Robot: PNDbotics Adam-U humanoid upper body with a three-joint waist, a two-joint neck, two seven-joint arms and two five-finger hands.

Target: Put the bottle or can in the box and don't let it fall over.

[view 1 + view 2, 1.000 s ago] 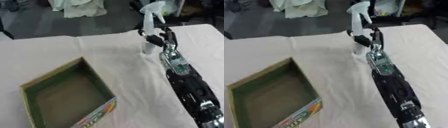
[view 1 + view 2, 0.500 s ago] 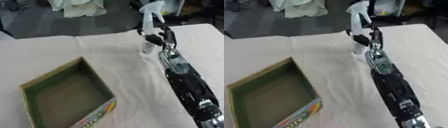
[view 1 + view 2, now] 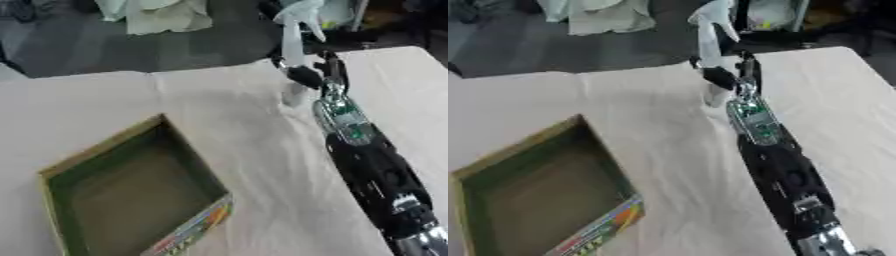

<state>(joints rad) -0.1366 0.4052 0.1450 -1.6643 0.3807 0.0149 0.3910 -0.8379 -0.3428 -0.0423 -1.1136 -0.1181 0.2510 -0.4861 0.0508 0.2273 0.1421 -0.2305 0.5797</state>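
Grasping is the step in hand: the right hand [image 3: 313, 79] has its fingers open at the spray bottle [image 3: 294, 47], which stands upright at the table's far edge. Next comes a level lift toward the box [image 3: 131, 190], well apart, near-left of the fingers. Contact under the fingers is hidden; no left hand shows.

Right hand [image 3: 308, 76] at far side of tabletop [image 3: 219, 105], fingers open at white spray bottle [image 3: 292, 50]. Bottle upright, pale trigger head at top, base on cloth-covered tabletop near far edge. Right arm [image 3: 372, 165], black with silver joints, runs from lower right corner up to bottle. Open cardboard box [image 3: 131, 192] at lower left, green inside, coloured print on near wall, well apart from bottle. Pale cloth [image 3: 162, 15] on dark floor beyond tabletop.
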